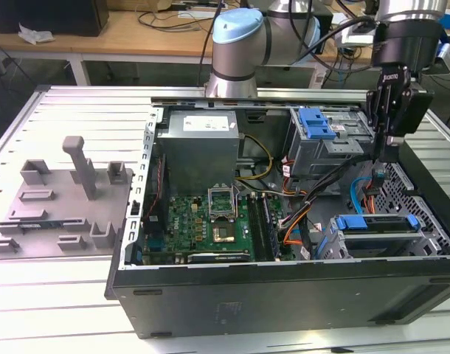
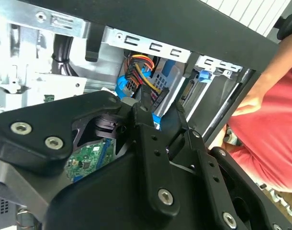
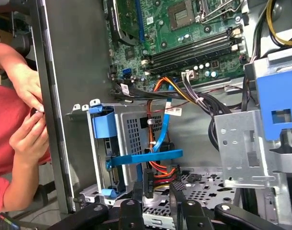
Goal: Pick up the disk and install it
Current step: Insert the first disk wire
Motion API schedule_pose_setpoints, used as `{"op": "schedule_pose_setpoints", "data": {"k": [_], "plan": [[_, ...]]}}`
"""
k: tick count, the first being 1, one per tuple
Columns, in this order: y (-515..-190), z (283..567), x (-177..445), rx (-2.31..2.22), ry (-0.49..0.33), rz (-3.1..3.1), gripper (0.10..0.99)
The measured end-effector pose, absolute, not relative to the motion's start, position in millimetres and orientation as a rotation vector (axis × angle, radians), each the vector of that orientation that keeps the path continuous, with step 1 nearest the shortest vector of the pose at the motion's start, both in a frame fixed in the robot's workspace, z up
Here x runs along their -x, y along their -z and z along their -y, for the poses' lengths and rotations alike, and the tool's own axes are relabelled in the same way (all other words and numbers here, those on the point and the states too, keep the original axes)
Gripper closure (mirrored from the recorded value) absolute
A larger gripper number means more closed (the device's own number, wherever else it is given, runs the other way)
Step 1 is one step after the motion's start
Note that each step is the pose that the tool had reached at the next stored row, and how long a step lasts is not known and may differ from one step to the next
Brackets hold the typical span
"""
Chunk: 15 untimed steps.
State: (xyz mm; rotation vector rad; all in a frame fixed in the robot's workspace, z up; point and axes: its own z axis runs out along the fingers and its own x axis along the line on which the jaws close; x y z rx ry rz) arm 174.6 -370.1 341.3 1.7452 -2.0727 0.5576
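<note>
Blue-framed disk (image 1: pixel 378 223) inside metal cage (image 3: pixel 131 132)

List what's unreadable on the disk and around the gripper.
disk: label face hidden inside cage, first wrist view; blue carrier edge shows.
Disk's rear end: covered by cables, same view.
Area behind gripper: blocked by gripper's own body, second wrist view.
Person's hands: any held item too small to tell.
</note>
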Motion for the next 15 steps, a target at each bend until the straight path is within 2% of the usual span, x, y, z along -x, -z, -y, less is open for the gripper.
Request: {"op": "schedule_pose_setpoints", "data": {"k": [15], "plan": [[-330.8, 372.9, -168.4, -1.716, -0.626, 2.082, 0.733]]}}
